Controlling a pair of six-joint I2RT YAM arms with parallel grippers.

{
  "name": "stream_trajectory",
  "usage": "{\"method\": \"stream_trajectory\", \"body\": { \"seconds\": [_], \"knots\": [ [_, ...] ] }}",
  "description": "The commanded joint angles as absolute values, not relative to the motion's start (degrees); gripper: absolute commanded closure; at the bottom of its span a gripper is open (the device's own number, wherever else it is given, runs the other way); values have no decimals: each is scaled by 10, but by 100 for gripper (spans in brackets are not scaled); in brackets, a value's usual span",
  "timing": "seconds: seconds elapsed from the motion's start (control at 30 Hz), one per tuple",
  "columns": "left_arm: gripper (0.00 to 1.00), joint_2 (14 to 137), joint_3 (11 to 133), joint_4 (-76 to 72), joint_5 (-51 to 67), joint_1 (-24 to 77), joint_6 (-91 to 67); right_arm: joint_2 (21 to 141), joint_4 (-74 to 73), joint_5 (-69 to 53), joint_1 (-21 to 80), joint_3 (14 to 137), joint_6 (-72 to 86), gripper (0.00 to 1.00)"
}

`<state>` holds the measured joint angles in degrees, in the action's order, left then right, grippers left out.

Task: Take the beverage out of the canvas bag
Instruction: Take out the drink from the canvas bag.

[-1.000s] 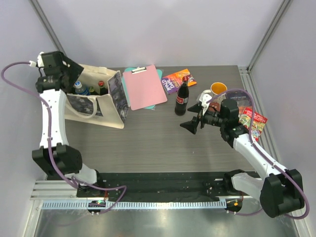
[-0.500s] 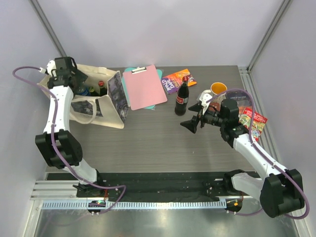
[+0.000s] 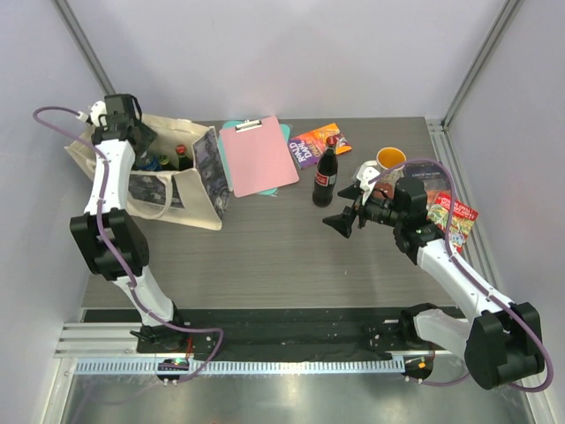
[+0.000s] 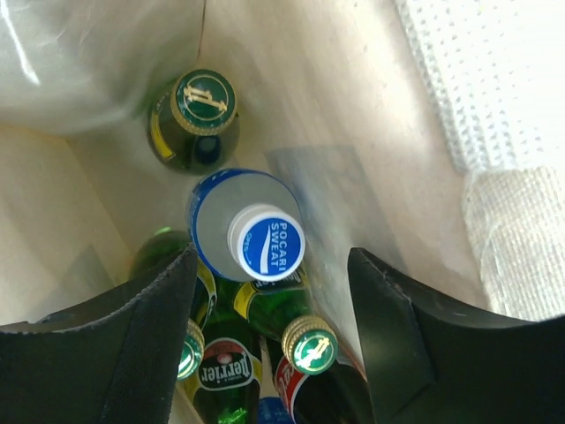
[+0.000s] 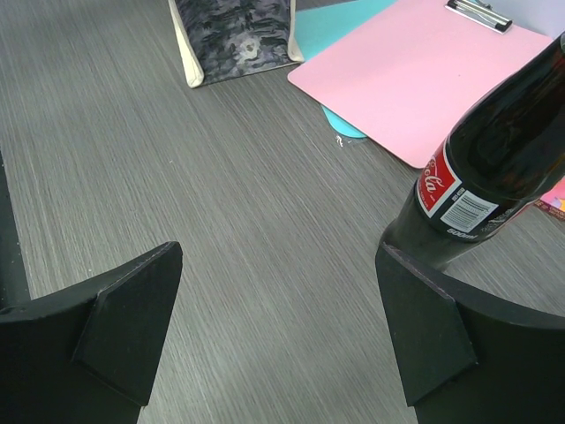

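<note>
Your left fingers (image 4: 115, 353) hang spread inside the cream-beige canvas bag with a dark printed side (image 3: 190, 194), which sits at the far left of the grey wood-grain bench (image 3: 282, 256). Between them, untouched, stands a clear plastic bottle with a blue-and-white Pocari Sweat cap (image 4: 267, 240). Close around it are a green glass bottle with a gold cap (image 4: 203, 104) and a green Perrier-labelled bottle (image 4: 225, 375). Nothing is gripped yet.

Your right fingers (image 5: 115, 336) are spread wide and empty above the bench. They are just beside a dark glass cola bottle with a red label (image 5: 494, 168), which stands upright outside the bag.

By this layout, one drink is out. The Pocari Sweat bottle looks next, and you have yet to close on it, lift it clear and set it down.
</note>
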<state>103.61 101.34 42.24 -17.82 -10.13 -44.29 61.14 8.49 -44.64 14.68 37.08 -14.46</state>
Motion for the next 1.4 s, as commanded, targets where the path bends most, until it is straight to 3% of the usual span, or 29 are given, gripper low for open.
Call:
{"method": "stream_trajectory", "body": {
  "seconds": [0.0, 0.23, 0.43, 0.57, 1.37],
  "knots": [
    [34, 1046, 1040, 421, -200, -104, -421, 606, 99, -438, 150, 376, -149, 4],
    [42, 1056, 1033, 417, -189, -104, -410, 604, 96, -435, 150, 376, -149, 5],
    [81, 1052, 1040, 412, -183, -105, -385, 603, 95, -434, 150, 379, -152, 5],
    [99, 1028, 1042, 398, -178, -105, -360, 601, 93, -436, 150, 381, -151, 5],
    [100, 866, 1079, 389, -132, -104, -340, 617, 89, -464, 153, 424, -138, 5]
  ]
}}
